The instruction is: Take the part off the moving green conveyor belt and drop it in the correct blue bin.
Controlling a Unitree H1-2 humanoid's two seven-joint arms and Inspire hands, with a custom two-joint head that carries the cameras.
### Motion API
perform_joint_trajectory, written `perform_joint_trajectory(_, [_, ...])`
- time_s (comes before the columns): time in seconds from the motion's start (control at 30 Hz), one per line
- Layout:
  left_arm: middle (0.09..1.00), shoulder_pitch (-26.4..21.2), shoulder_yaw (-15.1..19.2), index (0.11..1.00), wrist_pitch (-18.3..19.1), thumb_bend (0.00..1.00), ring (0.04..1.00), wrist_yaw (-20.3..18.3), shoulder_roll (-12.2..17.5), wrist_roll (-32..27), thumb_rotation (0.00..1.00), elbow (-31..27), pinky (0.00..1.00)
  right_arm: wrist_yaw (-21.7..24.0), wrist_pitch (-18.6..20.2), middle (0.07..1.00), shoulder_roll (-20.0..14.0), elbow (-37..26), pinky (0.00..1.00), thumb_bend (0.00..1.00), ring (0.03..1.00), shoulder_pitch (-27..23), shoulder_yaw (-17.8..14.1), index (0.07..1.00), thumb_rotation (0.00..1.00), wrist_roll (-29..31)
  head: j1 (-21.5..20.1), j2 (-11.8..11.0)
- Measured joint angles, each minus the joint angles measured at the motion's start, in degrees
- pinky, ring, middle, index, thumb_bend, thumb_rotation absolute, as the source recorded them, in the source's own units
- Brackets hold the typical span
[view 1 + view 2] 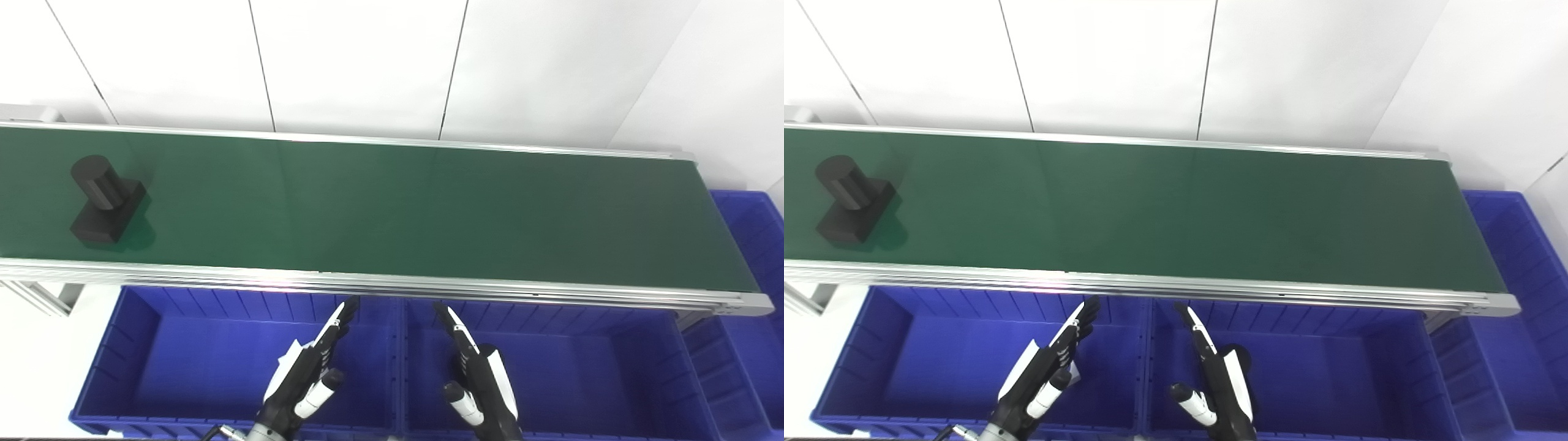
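So the green belt (pixel 392 208) runs across the whole shot, silver rails along both long edges, with plain white wall panels (pixel 355 61) behind it. The black part (pixel 105 199), a cylinder stuck on a block, sits way over at the belt's left end, closer to the near rail. Blue bins line up below the near edge: one on the left (pixel 153 343), one in the middle (pixel 612 367), another past the right end (pixel 753 245). Left hand (pixel 309 373) and right hand (pixel 478 380) hang over the bins, fingers straight and spread, holding nothing, well apart from the part.

White wall panels (pixel 355 61) are standing behind the line, dark seams running between them, a pale floor (pixel 37 367) lying below.
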Motion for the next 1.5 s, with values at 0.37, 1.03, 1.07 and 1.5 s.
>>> perform_joint_trajectory(0.37, [1.000, 0.0, 0.0, 0.991, 0.0, 0.86, 1.000, -0.3, 0.0, 0.2, 1.00, 0.0, 1.00, 0.4, 0.0, 0.953, 0.3, 0.0, 0.97, 0.91, 0.956, 0.0, -0.3, 0.939, 1.00, 0.0, -0.1, 0.0])
perform_joint_trajectory(1.03, [1.000, 0.1, -0.7, 0.993, 0.0, 0.86, 1.000, 1.0, 0.0, 1.0, 1.00, 0.5, 0.99, 0.7, 0.0, 0.955, 0.4, 0.0, 0.97, 0.90, 0.965, 0.0, -0.6, 0.939, 1.00, 0.1, -0.2, -0.1])
perform_joint_trajectory(1.07, [1.000, 0.1, -0.7, 0.993, 0.0, 0.85, 1.000, 1.0, 0.0, 1.0, 1.00, 0.5, 0.99, 0.7, 0.0, 0.957, 0.4, 0.0, 0.97, 0.91, 0.964, 0.0, -0.6, 0.940, 1.00, 0.1, -0.2, -0.1])
perform_joint_trajectory(1.5, [1.000, 0.1, -1.7, 0.987, 0.0, 0.83, 1.000, 1.5, -0.4, 1.3, 1.00, 0.4, 1.00, 1.1, 0.0, 0.958, 0.4, 0.0, 0.97, 0.89, 0.962, 0.3, -1.2, 0.946, 1.00, -0.1, 0.1, -0.2])
